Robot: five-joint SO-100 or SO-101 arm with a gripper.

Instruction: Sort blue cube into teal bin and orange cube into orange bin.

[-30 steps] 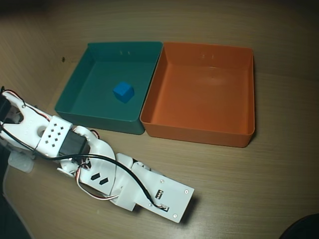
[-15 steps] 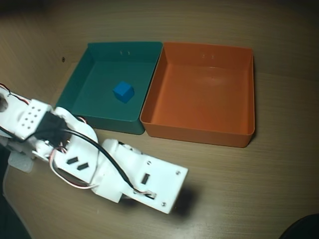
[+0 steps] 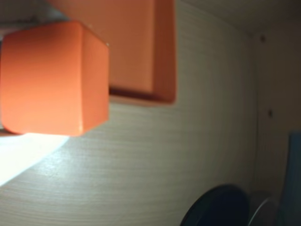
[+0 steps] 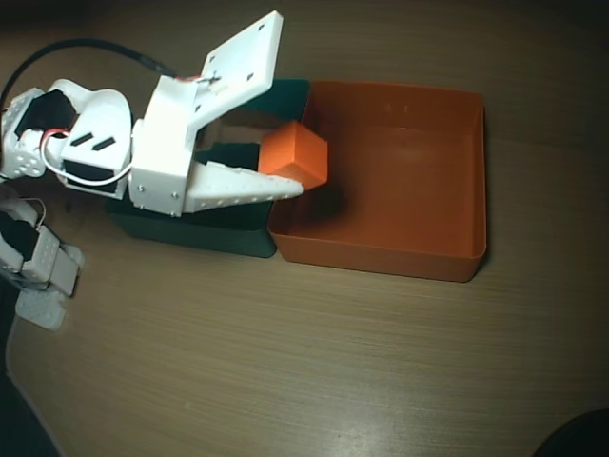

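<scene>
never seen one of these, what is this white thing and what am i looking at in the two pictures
The white thing is a small robot arm bolted to a wooden table. At its end is a gripper with two fingers, like tongs.

One picture is taken by a camera fixed above, looking down at the whole table. The other comes from a small camera riding on the arm's wrist, so everything looks huge and close.

On the table sit two shallow trays side by side: an orange bin and a teal bin, the teal one mostly hidden under the arm.

The gripper holds an orange cube over the left edge of the orange bin. In the wrist view that cube fills the upper left corner.
</scene>
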